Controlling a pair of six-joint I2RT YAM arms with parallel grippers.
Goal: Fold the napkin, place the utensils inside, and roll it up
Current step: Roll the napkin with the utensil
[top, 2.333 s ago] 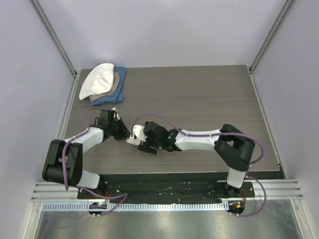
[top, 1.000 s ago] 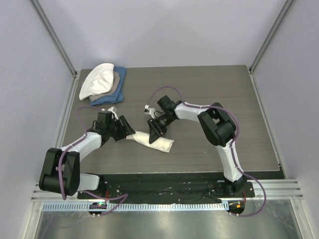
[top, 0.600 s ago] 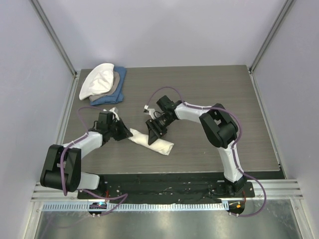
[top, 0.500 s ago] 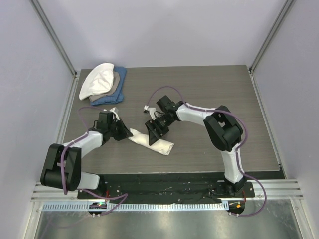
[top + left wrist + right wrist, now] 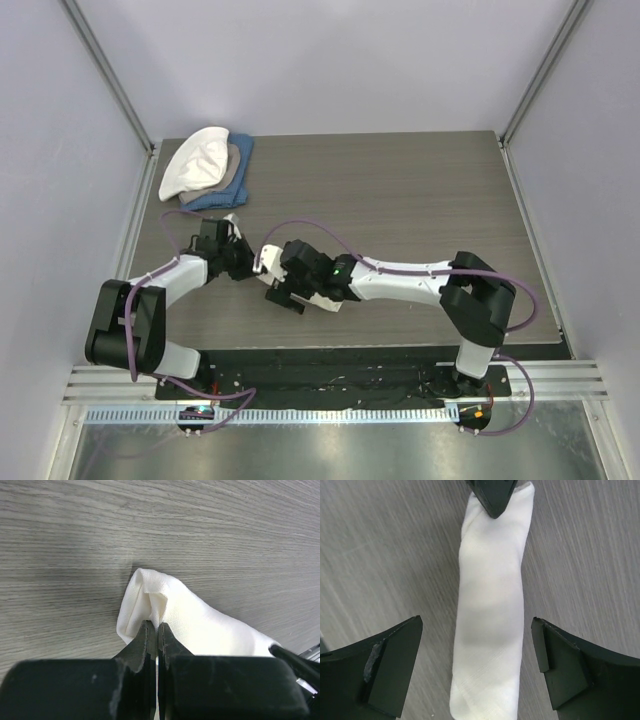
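Cream cloth, item one: napkin [image 5: 492, 605], lying as a tight roll on the grey wood-grain table [image 5: 390, 540], near the front edge and left of centre in the overhead view. Condition: wound into a slim cylinder, smooth along its length, with a faint diagonal seam at one end and layered folds showing at the end towards the left arm. It looks thin and soft, so expect it to spring loose if you release it carelessly.

Item two: fork, not seen in any view. You cannot tell from outside whether it sits inside the roll.

Item three: left gripper [image 5: 156, 630], jaws pressed together on a fold of cloth at the roll's end, low against the table.

Item four: right gripper [image 5: 476, 630], fingers spread wide, one on either side of the roll's middle. They hover over it, clear of the cloth.

Step in hand, by my reading: the last one, finishing the roll. Folding looks done and rolling nearly so; you appear to be tidying or securing the bundle.

Next move calls for: bring the right fingers down astride the roll and close gently across its width, so the wrap holds when the left lets go of its pinch. Keep the squeeze light and square to the roll's axis, or it may skew or unwind.

Also present: cloth stack [image 5: 205, 168], white over tan and blue, at the far-left corner, well apart from the work.
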